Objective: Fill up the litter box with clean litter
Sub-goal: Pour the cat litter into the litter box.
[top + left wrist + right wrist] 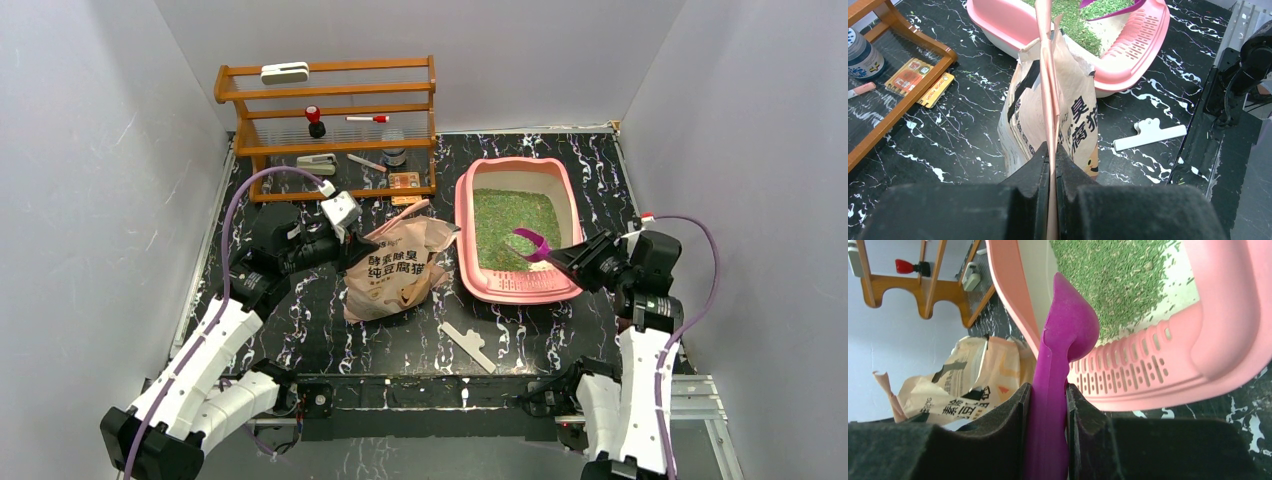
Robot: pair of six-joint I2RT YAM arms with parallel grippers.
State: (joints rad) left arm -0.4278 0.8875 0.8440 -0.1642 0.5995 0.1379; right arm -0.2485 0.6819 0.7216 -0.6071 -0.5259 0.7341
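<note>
- At the near edge of the black marbled table (pixel 300 335), a white clip (pixel 468 346) lies flat between the two arm bases.
- Just past it, the left gripper (pixel 1053 150) is clamped tight on the pink top strip of the beige printed bag (pixel 1078 115), jaws pressed together on the thin edge.
- The bag is held upright just left of the litter box (pixel 1233 290), crumpled.
- Over on the right, the right gripper (pixel 1048 392) pinches the handle of a purple scoop (pixel 1070 325), whose bowl hangs over the box's near, slotted end.
- The litter box sits right of centre, with the clean litter (pixel 1113 270) spread green across its floor and a pale patch bare near the slots.
- At the far left stands a wooden rack (pixel 330 95) holding small items.
</note>
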